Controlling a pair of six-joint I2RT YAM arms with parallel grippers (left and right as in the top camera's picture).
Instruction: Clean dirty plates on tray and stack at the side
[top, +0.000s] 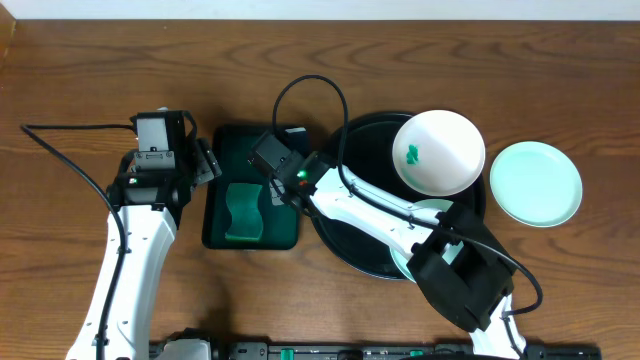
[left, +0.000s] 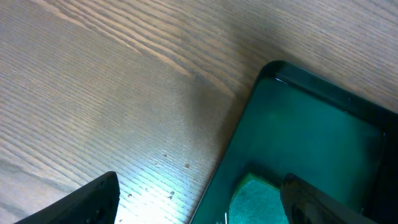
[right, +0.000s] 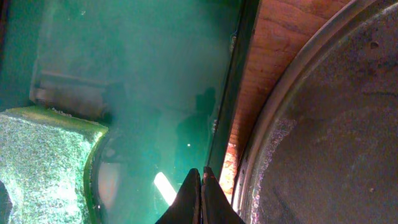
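Hanging over the brown wood-grain table (left: 93, 74), the left gripper (left: 200, 186) sits at the left edge of the dark green rectangular plastic tray (top: 235, 145). Its two black fingers (left: 87, 202) are spread wide with nothing between them. Inside that tray, toward the near end, lies a green sponge with a waisted outline (top: 240, 212). The right arm reaches across from the lower right. The right gripper (right: 201, 190) hangs above the green tray's right side, near the sponge, its jaws pressed together and empty. A strip of bare wood separates the green tray from the large round glossy black tray with a raised rim (top: 345, 245). On the black tray's far right part rests a round white bowl bearing a small green smear (top: 438, 152), overlapping the rim. A pale mint plate (top: 399, 263) lies on the tray's near side, mostly hidden under the right arm. A second pale mint round plate (top: 536, 183) lies on the table just beside the tray's right edge.
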